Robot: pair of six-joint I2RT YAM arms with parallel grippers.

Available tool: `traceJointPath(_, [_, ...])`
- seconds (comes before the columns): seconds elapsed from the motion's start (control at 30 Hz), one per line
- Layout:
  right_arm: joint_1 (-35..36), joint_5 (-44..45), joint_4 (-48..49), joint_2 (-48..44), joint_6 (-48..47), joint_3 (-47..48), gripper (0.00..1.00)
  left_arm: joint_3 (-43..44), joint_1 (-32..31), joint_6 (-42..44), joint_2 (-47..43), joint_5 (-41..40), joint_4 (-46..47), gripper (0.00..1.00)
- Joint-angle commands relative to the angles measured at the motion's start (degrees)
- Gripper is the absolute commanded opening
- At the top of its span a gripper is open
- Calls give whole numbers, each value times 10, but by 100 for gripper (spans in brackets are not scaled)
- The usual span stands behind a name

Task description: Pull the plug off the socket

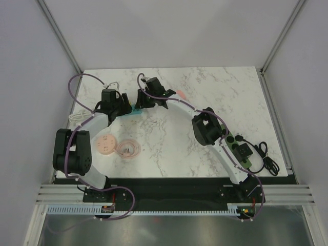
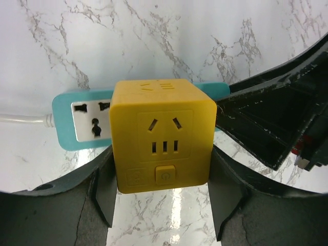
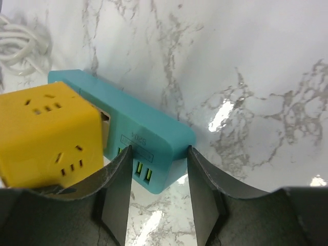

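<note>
Yellow plug (image 2: pixel 163 136) sits in teal socket strip (image 3: pixel 154 136); we see left gripper (image 2: pixel 163 177) clamped on plug, right gripper (image 3: pixel 159 161) clamped on strip's end

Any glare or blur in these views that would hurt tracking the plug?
Left wrist: yellow cube plug and teal power strip are sharp, with a bright glare streak on the marble table below the cube. Right wrist: specular patches on the marble right of the strip, and the near fingers are dark with little detail. Top external: evenly lit, no glare, but the plug isn't visible among the arms.
</note>
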Motion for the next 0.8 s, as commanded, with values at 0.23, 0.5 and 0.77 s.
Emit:
traceJointPath(0.23, [28, 66, -87, 88, -8, 50, 47, 37, -40, -6, -73, 178, 108, 2])
traceJointPath(0.5, [28, 26, -46, 65, -19, 27, 54, 66, -36, -2, -98, 3, -6, 2])
traceJointPath(0.77, [18, -15, 70, 11, -20, -52, 64, 70, -25, -28, -121, -143, -57, 2])
